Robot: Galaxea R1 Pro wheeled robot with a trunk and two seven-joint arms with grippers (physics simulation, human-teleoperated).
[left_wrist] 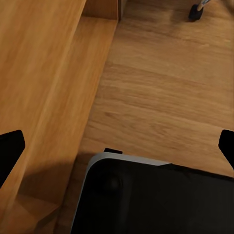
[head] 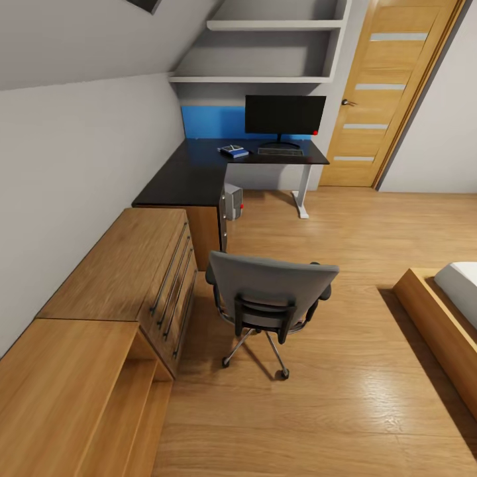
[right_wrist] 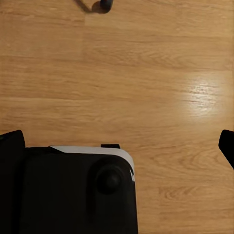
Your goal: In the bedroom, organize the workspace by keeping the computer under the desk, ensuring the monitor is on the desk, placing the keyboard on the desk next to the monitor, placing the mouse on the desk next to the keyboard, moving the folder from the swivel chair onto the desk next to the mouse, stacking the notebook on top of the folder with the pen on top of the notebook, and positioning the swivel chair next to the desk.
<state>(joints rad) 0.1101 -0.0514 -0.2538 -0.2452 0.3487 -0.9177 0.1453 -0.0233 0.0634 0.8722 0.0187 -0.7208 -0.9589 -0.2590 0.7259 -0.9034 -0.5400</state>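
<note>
far to my left the light-wood chest (head: 132, 265) runs along the wall, and beyond it the black desk (head: 192, 175) turns the corner. on the desk lies a small blue and dark flat stack (head: 233, 152), likely the folder with something on it, though it is too small from here to tell apart. beside it the keyboard (head: 279, 152) sits in front of the monitor (head: 285, 115), which stands upright on the desk. the computer (head: 232, 201) is on the floor under the desk edge, red light showing. i cannot make out the mouse or the pen.

nearer me, in the middle of the floor, the swivel chair (head: 271, 291) stands well apart from the desk, its back turned to me. i judge this is what remains: bringing the chair beside the desk.

my left gripper (left_wrist: 117, 144) hangs over the floor (left_wrist: 161, 97) by the chest's low shelf, fingers spread wide, nothing between them. my right gripper (right_wrist: 117, 139) hangs over bare floor, also spread and empty.

to do this well i should roll up square behind the chair, take the backrest top at both sides, and push slowly and evenly so the castors track straight and the chair does not swing into the computer or the bed frame (head: 434, 318) on the right.
</note>
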